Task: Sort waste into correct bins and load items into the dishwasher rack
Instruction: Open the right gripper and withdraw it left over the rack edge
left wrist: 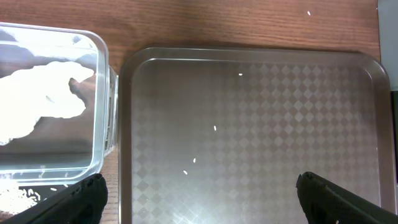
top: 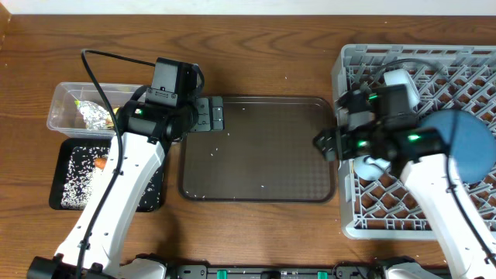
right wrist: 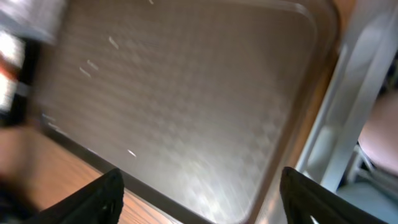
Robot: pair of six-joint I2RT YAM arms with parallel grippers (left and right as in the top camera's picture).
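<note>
The clear tub (top: pixel 60 99) holds crumpled foil (top: pixel 96 115). In the left wrist view the tub (left wrist: pixel 102 93) also holds white tissue (left wrist: pixel 43 99). The black tray (top: pixel 70 198) holds rice and a carrot (top: pixel 101 163). The grey rack (top: pixel 349 225) holds the blue plate (top: pixel 465 143), a pale cup-like item (top: pixel 399 77) and a white-blue item (top: pixel 372 167). A pink cup (right wrist: pixel 379 134) shows in the right wrist view. My left gripper (top: pixel 209 116) (left wrist: pixel 202 205) is open over the brown tray's left end. My right gripper (top: pixel 325 143) (right wrist: pixel 202 199) is open at its right end. The chopsticks are out of view.
The large brown serving tray (top: pixel 260 147) lies between bins and rack with a few loose rice grains (left wrist: pixel 215 128) on it. The rack's wall (right wrist: pixel 348 124) stands close to the tray's right edge. Wooden table lies all around.
</note>
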